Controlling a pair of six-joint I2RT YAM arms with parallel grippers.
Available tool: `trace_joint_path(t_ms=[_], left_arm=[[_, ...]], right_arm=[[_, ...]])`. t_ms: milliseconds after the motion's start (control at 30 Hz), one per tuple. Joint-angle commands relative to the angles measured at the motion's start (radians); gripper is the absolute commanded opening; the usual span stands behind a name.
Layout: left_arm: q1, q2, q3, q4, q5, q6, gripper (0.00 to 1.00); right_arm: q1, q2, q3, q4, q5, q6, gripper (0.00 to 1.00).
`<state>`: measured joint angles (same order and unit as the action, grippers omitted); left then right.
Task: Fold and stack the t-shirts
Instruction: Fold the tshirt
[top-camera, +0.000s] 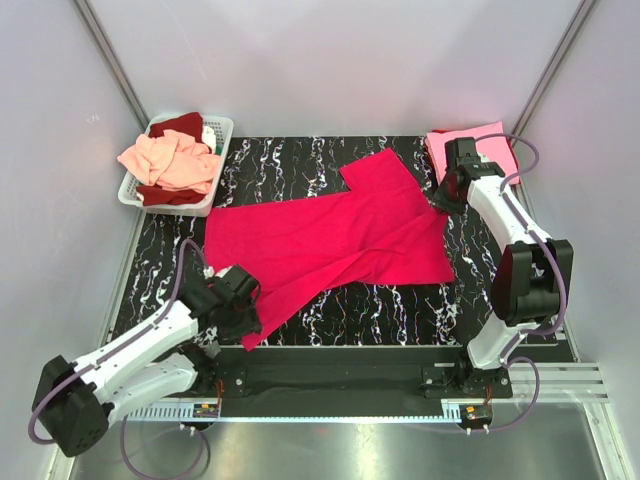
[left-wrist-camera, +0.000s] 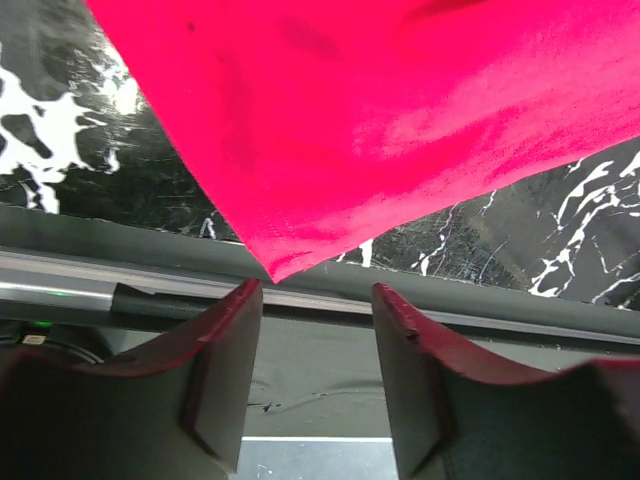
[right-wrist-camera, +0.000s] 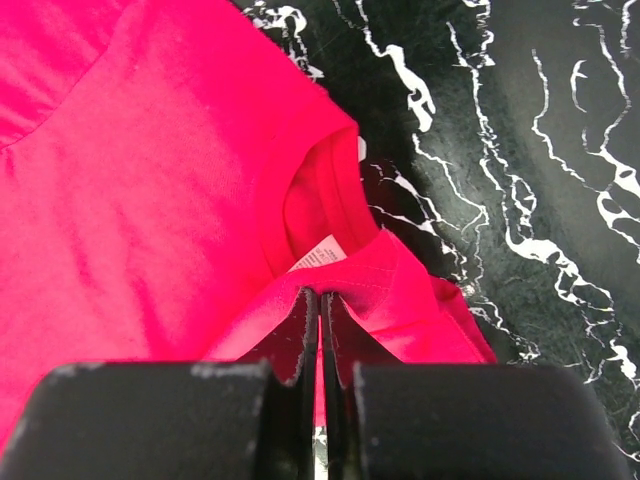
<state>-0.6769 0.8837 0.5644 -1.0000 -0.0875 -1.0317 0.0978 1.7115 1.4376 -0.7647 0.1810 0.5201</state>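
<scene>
Black marble-patterned matting (top-camera: 400, 310) covers the table inside pale walls, and across its middle the crimson-red t-shirt (top-camera: 330, 235) lies spread almost flat, its hem corner reaching toward the left arm's side and its collar toward the right arm's. Beyond the left gripper, in the far corner, the white basket (top-camera: 222, 150) holds a peach t-shirt (top-camera: 170, 160) heaped over a dark maroon one (top-camera: 180, 125); just behind the right gripper a pink t-shirt (top-camera: 470, 145) lies folded flat. The step in hand looks like laying the red shirt out before its first fold. The right gripper (right-wrist-camera: 320, 300) is clamped tight on the cloth at the collar, the label (right-wrist-camera: 320, 252) showing just ahead of its tips, with its arm stretched forward from the base and bent down at the wrist. The left gripper (left-wrist-camera: 315, 310) hangs low over the near edge with its jaws apart and nothing between them; the shirt's corner (left-wrist-camera: 275, 270) lies just ahead of the tips, untouched. Next, probably, the shirt wants smoothing, then a regrasp along one side to carry it over.
</scene>
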Motion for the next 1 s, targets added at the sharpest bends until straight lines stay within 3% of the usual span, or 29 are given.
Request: trace_joint_path(t_ms=[0, 500, 600, 733, 767, 900, 967], left_arm=[[-0.044, 0.043, -0.011, 0.056, -0.061, -0.076, 0.54], [-0.099, 0.129, -0.106, 0.156, -0.097, -0.140, 0.50], [-0.110, 0.127, -0.115, 0.158, -0.121, -0.154, 0.44], [-0.112, 0.121, -0.112, 0.156, -0.150, -0.157, 0.28], [-0.113, 0.121, -0.112, 0.162, -0.152, -0.154, 0.19], [-0.113, 0.127, -0.092, 0.164, -0.155, -0.133, 0.00], [-0.113, 0.115, -0.040, 0.111, -0.162, -0.126, 0.00]], right_arm=[[-0.007, -0.046, -0.003, 0.044, -0.024, -0.009, 0.00], [-0.006, -0.082, -0.091, 0.085, -0.072, -0.009, 0.00], [-0.006, -0.085, -0.097, 0.088, -0.072, -0.012, 0.00], [-0.007, -0.095, -0.108, 0.085, -0.071, -0.012, 0.00], [-0.006, -0.104, -0.118, 0.085, -0.069, -0.012, 0.00], [-0.006, -0.148, -0.163, 0.082, -0.087, -0.002, 0.00], [-0.006, -0.202, -0.209, 0.079, -0.106, 0.007, 0.00]])
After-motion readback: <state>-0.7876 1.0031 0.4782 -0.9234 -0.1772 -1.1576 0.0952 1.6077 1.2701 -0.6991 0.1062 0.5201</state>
